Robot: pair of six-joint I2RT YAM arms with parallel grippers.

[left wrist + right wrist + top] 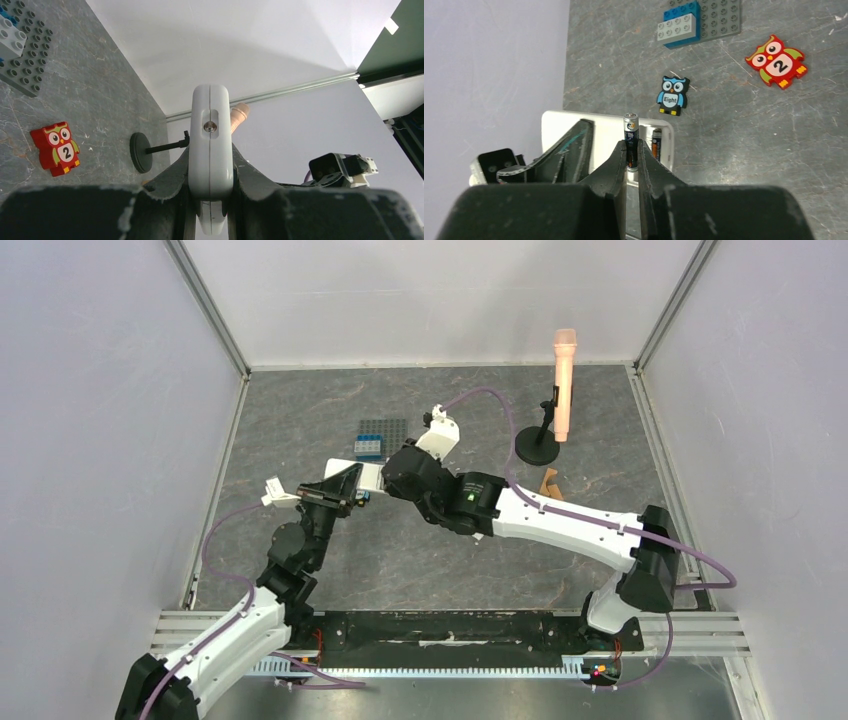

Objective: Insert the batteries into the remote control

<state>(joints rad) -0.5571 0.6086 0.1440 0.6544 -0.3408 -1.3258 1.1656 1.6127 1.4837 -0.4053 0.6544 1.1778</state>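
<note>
A: Remote [210, 160]?
B: Up off the desk [400, 560], left of middle, clamped in the left fingers [181, 175], closed tight on it. Long axis running out of that grip toward the right fingers [620, 157]. Narrow seamed edge seen end-on from the left wrist, open bay [646, 131] turned toward the right one.
A: And the battery [631, 135]?
B: Nipped in the right fingers, nearly closed around its lower half. Long axis in line with them, tip poking out past them, over the bay. Touching the remote or not: cannot tell. Second battery [656, 145] already in the bay, just beside, parallel.
A: Room around?
B: Blue owl [672, 95] on the desk beyond the remote's end. Red owl [777, 61] and brick plate [719, 15] farther out. Mic stand [540, 445] well off, far right.
</note>
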